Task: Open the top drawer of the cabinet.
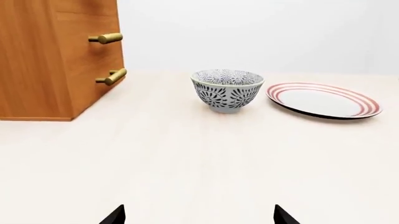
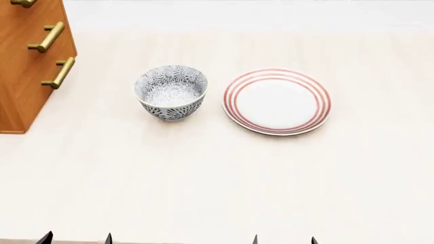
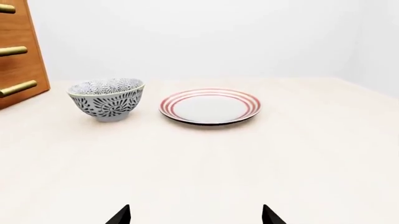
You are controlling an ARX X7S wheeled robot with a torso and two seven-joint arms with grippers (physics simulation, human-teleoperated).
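Note:
The orange-brown cabinet [image 2: 20,76] stands at the table's far left, its top cut off in every view. Three brass bar handles show on its front; the highest one [image 2: 24,2] sits at the frame's upper edge. I cannot tell whether that one belongs to the top drawer. All visible drawer fronts lie flush. From the right wrist view the cabinet [image 3: 16,65] shows the same three handles. My left gripper [image 2: 76,238] and right gripper [image 2: 284,239] hang open at the near table edge, far from the cabinet. Only fingertips show, with nothing between them [image 1: 199,215] [image 3: 196,214].
A blue-patterned bowl [image 2: 170,91] stands right of the cabinet, between it and a white plate with red rings [image 2: 277,101]. The pale wooden table [image 2: 217,183] stretches from these toward my grippers. A white wall lies behind.

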